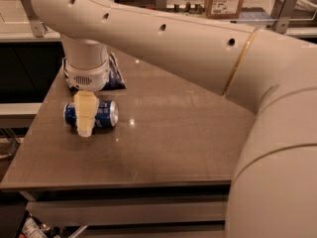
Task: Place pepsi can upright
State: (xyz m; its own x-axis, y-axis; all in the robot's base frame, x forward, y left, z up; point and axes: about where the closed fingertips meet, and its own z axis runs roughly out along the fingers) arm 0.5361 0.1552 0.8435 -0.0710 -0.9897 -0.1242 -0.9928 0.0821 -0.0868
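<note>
The can (pixel 101 114) lies on its side toward 9 o'clock on the desk (pixel 173 133), so nothing is done yet. The tool (pixel 85 119) sits over its middle; whether it grips, I cannot tell. Grasping, if not yet done, tipping upright and releasing remain.

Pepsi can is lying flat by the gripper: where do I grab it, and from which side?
Take the pepsi can by its round body near mid-length, coming down from above. It lies on its side on the table, long axis left-right in view, so the curved wall can be pinched front to back. The gripper sits over its left half; the snack bag lies behind.
</note>
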